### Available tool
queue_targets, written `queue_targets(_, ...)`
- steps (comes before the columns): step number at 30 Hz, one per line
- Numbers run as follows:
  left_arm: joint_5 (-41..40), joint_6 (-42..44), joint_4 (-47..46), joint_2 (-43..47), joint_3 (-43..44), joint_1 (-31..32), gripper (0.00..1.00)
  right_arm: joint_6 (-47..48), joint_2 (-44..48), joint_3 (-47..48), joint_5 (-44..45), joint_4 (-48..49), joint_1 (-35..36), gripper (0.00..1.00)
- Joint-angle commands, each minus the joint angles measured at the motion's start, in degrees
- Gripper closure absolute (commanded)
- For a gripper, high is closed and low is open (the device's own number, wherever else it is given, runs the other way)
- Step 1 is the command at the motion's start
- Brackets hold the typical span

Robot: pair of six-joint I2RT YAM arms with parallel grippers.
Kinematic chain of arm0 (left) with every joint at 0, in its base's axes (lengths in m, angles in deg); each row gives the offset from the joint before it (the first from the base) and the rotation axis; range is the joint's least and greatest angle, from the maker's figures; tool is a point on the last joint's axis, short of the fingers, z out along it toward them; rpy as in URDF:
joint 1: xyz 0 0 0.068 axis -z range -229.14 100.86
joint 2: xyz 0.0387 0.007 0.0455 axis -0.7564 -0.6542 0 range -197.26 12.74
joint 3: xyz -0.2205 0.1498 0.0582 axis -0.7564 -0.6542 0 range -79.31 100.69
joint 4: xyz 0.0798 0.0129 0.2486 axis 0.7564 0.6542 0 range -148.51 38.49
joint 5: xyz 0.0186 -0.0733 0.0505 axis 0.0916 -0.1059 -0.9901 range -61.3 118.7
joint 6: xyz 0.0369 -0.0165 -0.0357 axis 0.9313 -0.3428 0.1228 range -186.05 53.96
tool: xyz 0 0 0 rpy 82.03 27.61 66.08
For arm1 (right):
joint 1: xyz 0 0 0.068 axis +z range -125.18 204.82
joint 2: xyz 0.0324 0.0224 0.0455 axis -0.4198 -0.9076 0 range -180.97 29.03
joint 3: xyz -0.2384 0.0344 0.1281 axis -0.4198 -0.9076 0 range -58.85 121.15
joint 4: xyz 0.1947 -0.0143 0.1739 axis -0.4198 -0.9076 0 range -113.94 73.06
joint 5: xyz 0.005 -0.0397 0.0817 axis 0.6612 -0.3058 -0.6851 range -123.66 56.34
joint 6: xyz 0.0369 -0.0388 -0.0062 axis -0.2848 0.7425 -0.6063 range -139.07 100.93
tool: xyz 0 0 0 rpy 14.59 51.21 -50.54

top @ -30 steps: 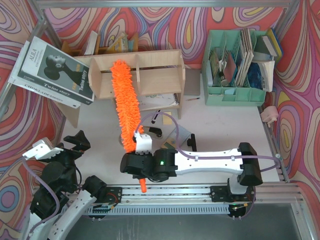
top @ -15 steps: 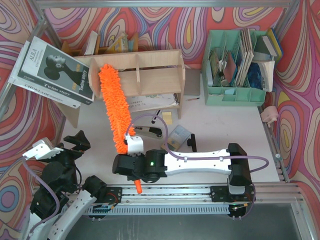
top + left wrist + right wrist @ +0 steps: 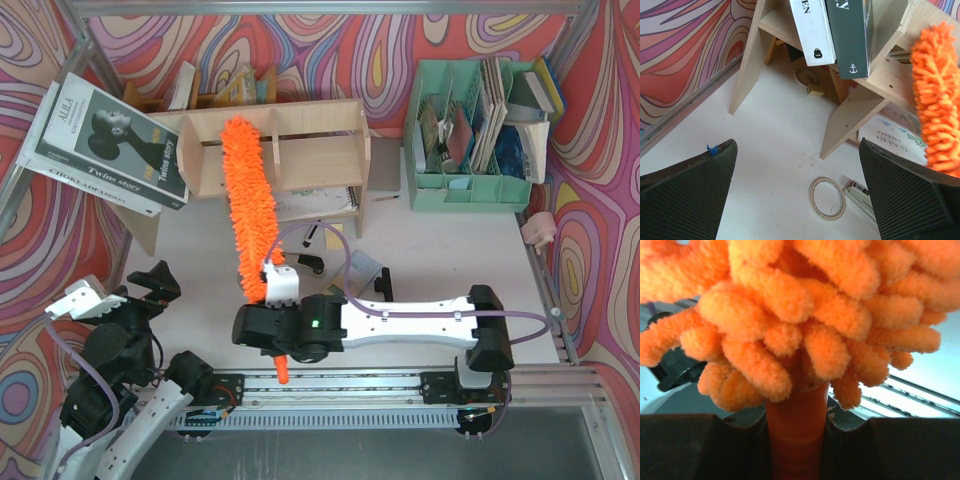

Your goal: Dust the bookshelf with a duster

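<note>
Duster point(image 3: 250, 200) tip over bookshelf point(image 3: 315, 150) top edge, right end effector point(image 3: 272, 292) gripping handle point(image 3: 796, 440)

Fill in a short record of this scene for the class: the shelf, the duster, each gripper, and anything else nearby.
Bookshelf: light plywood, two tiers, at the back of the table
Duster: orange and fluffy, head reaching up over the bookshelf's left half
Right gripper: shut on the duster's handle
Left gripper: open, holding nothing, off to the left
Nearby: mint-green organiser to the right of the bookshelf; tape ring lying on the table
</note>
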Motion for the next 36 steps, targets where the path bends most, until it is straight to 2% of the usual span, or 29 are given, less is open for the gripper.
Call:
queue_targets(1,-1.05,-0.23,0.14,0.52,0.48,-0.25,0.02,7.77,-4.85,7.03,0.64,2.02,-0.07,1.0)
queue_targets(7,-1.01,-0.25,0.13,0.47,0.48,-0.26,0.02,9.12,-6.52,8.76,-0.68,1.64,-0.44,1.0)
queue_targets(18,-1.05,-0.32,0.14,0.52,0.52,-0.26,0.02,-4.87,4.0,-4.86,4.27,-0.37,-1.36,1.0)
queue_targets(30,-0.83,-0.32,0.13,0.26,0.48,-0.26,0.02,8.87,-5.66,5.49,-2.71,4.26,-1.47,1.0)
queue_targets(36,-0.82,-0.31,0.26,0.32,0.48,-0.24,0.02,4.61,-2.95,1.88,-0.69,3.07,-1.52,1.0)
